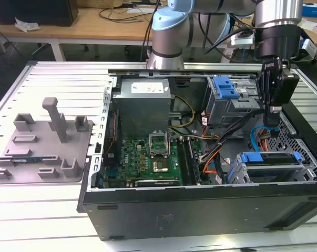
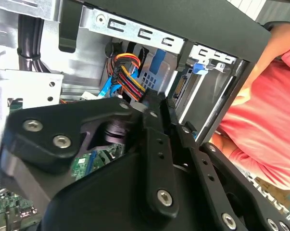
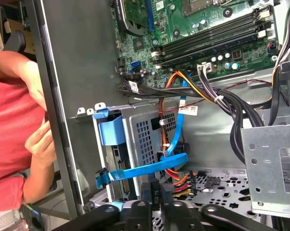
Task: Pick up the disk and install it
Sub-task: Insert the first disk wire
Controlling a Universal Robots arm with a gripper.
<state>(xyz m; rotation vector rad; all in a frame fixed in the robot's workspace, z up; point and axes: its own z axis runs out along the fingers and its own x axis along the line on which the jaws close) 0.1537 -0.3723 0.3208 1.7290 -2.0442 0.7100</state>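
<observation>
I have the gripper (image 1: 274, 125) hanging inside the open computer case (image 1: 200, 210), toward the exterior view's right, just above the drive cage (image 1: 308, 170). In the first wrist view the jaws are partly open and still closing. The disk (image 1: 268, 169) lies in that cage, with its blue rail (image 1: 268, 156) across the top. I judge that the pick-up is done and the disk is seated or close to it. I cannot tell whether it is fully home, or whether the blue data cable (image 3: 176, 139) is plugged into it.
</observation>
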